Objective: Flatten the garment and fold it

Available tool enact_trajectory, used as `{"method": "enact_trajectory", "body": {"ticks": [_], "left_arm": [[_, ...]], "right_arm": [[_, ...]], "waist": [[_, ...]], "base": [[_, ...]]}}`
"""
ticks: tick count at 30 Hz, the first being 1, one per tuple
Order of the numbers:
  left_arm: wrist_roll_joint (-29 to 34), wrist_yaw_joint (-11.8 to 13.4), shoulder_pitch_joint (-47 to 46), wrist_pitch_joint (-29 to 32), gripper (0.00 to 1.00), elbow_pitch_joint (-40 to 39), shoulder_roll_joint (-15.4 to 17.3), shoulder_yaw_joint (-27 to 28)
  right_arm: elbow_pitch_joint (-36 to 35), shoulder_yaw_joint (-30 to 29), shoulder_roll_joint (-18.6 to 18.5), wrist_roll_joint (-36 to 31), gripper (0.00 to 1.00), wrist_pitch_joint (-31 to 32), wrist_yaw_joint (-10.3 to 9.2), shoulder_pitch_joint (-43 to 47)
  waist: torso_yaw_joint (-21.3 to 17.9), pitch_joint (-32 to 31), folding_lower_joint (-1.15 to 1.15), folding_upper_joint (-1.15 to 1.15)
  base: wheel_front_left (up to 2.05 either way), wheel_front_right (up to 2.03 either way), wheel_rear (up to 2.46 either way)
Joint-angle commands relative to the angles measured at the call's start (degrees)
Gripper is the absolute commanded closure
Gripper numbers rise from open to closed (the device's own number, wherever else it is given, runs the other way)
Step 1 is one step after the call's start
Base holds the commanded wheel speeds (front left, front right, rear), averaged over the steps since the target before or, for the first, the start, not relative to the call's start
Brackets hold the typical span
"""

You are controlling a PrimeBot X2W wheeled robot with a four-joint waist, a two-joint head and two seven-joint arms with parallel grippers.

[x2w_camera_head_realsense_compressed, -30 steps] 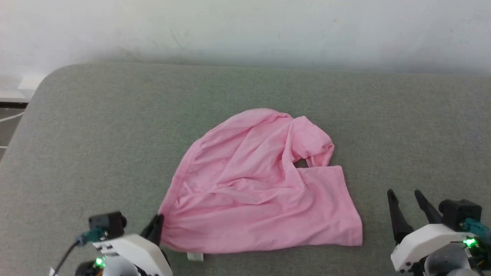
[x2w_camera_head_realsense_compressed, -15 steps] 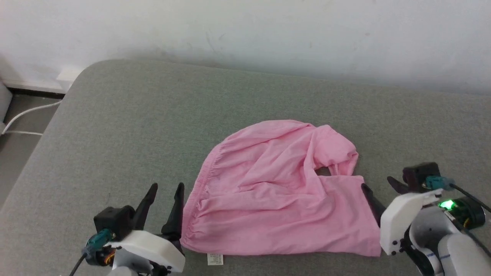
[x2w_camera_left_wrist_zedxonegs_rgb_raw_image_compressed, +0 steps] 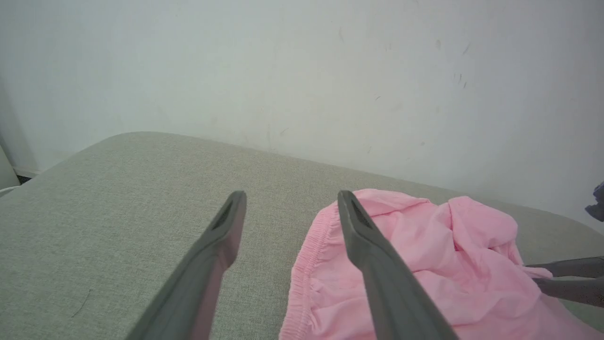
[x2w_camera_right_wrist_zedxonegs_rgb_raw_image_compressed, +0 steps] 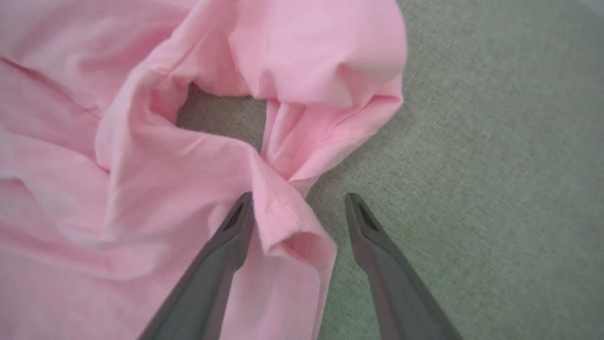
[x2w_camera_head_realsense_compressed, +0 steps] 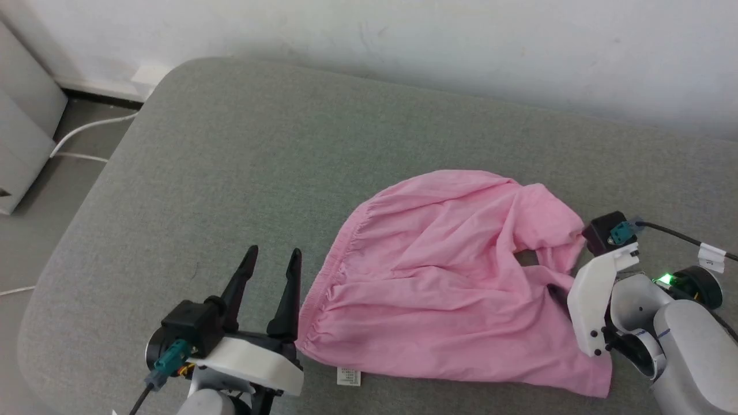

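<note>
— What's nearest you, and what has changed in the last second?

— Closest in is my left pincer [x2w_camera_head_realsense_compressed: 274,253]. A second ago it was tucked against the near waistband corner, fingers together as far as I could see. Now it stands wide open with nothing in it, just beside the gathered waistband [x2w_camera_head_realsense_compressed: 328,276]. The small white label [x2w_camera_head_realsense_compressed: 348,376] pokes out from under the near hem.

— And the other one?

— My right pincer [x2w_camera_right_wrist_zedxonegs_rgb_raw_image_compressed: 298,196] was out on the bare desk [x2w_camera_head_realsense_compressed: 202,173], well apart from the cloth. It has come in over the right leg's edge. It is open about as wide as the left, and a raised fold of hem [x2w_camera_right_wrist_zedxonegs_rgb_raw_image_compressed: 292,231] lies between its fingers. One finger is against the fabric and the other is over bare desk. It has not closed on anything.

— Did the garment itself move?

— The garment [x2w_camera_head_realsense_compressed: 450,288] lies on the desk between my two pincers. Its slide across my head view is, I judge, my own turning. Farther out the other leg is bunched and rolled over, with a gap where desk shows through. Beyond that is the white wall [x2w_camera_head_realsense_compressed: 403,34].

— What does that mean for the task?

— I'd say I'm still flattening. The left has let go, and the right is lining up a grip to draw the crumpled leg out. No fold has been made yet.
</note>
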Motion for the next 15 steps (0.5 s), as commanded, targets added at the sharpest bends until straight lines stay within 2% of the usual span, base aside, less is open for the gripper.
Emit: {"method": "enact_trajectory", "body": {"ticks": [1, 3, 4, 5, 9, 15], "left_arm": [[0.63, -0.63, 0.37, -0.26, 0.0, 0.09, -0.5, 0.48], [1.31, -1.5, 0.19, -0.26, 0.0, 0.49, -1.51, 1.12], [1.7, -1.92, 0.12, -0.26, 0.0, 0.71, -1.92, 1.43], [2.06, -2.3, 0.08, -0.26, 0.0, 0.9, -2.31, 1.82], [3.33, -3.73, 0.02, -0.26, 0.0, 2.08, -3.42, 3.39], [5.08, -5.64, 0.35, -0.27, 0.0, 3.59, -4.61, 4.88]], "right_arm": [[0.72, 0.44, -0.36, -0.17, 0.0, 0.05, -0.06, -0.87], [2.16, 1.0, -0.45, -0.23, 0.0, -0.22, -0.06, -1.47], [2.75, 1.31, -0.42, -0.1, 0.59, -0.28, -0.06, -1.65], [3.17, 1.55, -0.45, -0.03, 1.0, -0.44, -0.06, -1.88], [4.45, 0.26, -1.22, -0.6, 1.0, -2.48, -0.06, -3.42], [7.0, -5.43, -2.09, -2.0, 1.0, -4.13, -0.06, -6.4]], "waist": [[1.24, 1.45, -0.01, 0.0], [1.61, 2.1, -0.01, 0.0], [1.71, 2.32, -0.01, 0.0], [1.71, 2.53, -0.01, 0.0], [1.47, 2.85, -0.01, 0.0], [0.51, 2.11, -0.01, 0.0]], "base": [[0.0, 0.0, 0.0], [0.0, 0.0, 0.0], [0.0, 0.0, 0.0], [0.0, 0.0, 0.0], [0.0, 0.0, 0.0], [0.0, 0.0, 0.0]]}}
